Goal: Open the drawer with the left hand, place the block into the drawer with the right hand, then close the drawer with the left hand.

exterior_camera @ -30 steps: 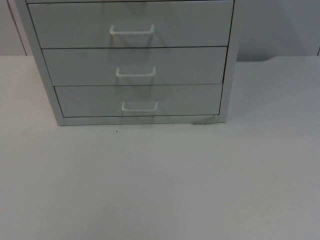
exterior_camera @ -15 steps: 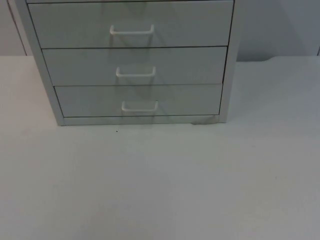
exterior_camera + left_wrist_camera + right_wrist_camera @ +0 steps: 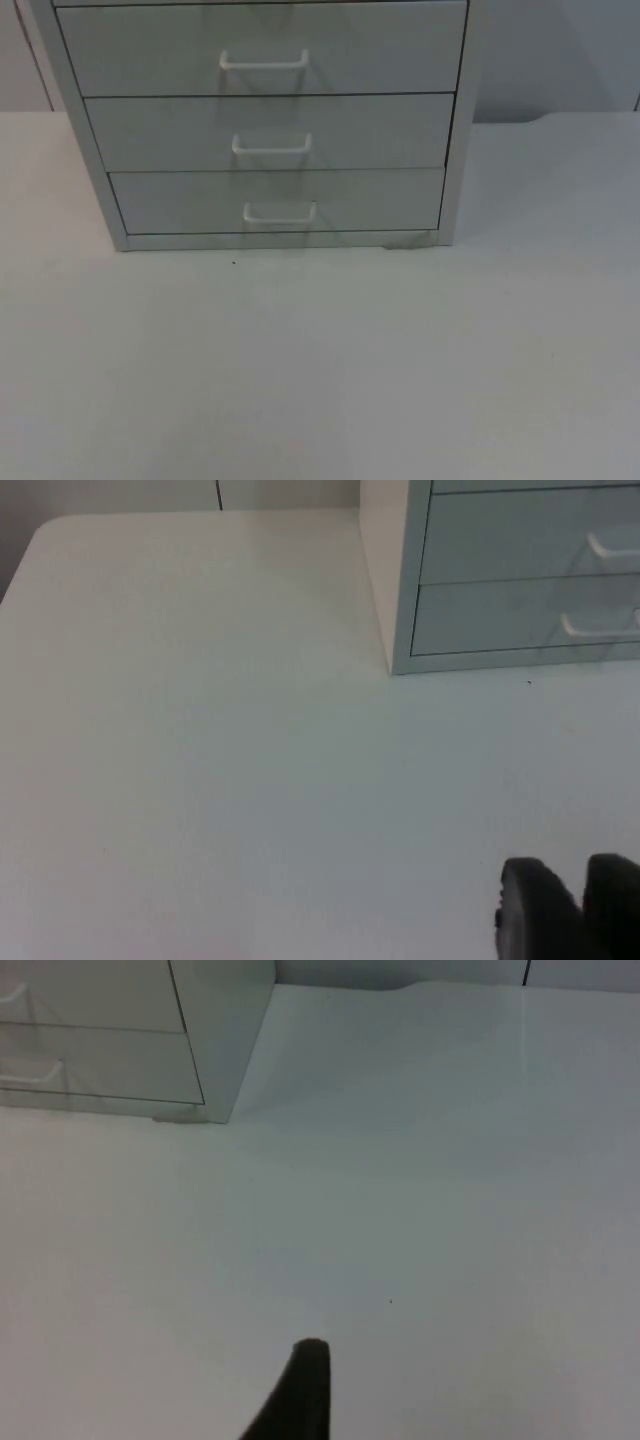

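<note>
Plainly, drawer cabinet [image 3: 265, 125] on white table [image 3: 320, 360], three drawers closed

The white table [image 3: 320, 380] spreads out ahead of both grippers and ends at a grey wall [image 3: 560, 50] far beyond them. In the wall, thin dark vertical seams show past the table's far edge. The light is soft and even, with only faint shadows on the table.

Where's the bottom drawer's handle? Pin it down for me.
In the top view the bottom drawer's handle sits mid-front of the cabinet, directly under the middle handle, just above the table.
</note>
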Controlling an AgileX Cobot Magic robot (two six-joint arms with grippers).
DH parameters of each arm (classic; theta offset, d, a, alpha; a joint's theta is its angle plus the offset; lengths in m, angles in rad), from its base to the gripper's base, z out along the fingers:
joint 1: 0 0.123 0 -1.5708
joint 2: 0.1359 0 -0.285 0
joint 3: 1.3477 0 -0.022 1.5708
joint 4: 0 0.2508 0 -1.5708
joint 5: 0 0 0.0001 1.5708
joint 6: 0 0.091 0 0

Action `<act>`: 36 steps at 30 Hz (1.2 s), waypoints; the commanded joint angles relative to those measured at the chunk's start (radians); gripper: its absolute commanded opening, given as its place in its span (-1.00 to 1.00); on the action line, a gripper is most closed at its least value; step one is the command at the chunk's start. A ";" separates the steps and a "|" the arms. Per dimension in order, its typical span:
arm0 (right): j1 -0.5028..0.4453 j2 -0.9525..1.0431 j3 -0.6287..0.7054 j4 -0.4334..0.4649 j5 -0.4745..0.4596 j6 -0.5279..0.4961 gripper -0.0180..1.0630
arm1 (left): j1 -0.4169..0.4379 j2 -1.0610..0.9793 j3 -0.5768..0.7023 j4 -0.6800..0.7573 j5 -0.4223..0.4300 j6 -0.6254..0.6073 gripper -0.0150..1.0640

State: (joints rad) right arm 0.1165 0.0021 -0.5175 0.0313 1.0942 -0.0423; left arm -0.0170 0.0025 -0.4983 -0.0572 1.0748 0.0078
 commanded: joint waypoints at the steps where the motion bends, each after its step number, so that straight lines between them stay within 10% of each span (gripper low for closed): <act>1: -0.002 -0.002 0.001 -0.002 -0.014 0.000 0.73 | -0.006 -0.002 0.004 -0.005 -0.001 -0.002 -0.31; 4: -0.002 -0.002 0.001 -0.002 -0.014 0.000 0.98 | -0.006 -0.002 0.004 -0.005 -0.001 -0.002 0.58; 7: -0.002 -0.002 0.001 -0.002 -0.014 0.000 0.98 | -0.006 -0.002 0.004 -0.007 -0.001 -0.002 0.97; 36: -0.002 -0.002 0.001 -0.002 -0.014 0.000 0.98 | -0.006 -0.002 0.004 -0.012 -0.001 0.010 0.97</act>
State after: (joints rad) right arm 0.1165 0.0021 -0.5175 0.0313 1.0942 -0.0423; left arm -0.0170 0.0025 -0.4983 -0.0591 1.0748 0.0178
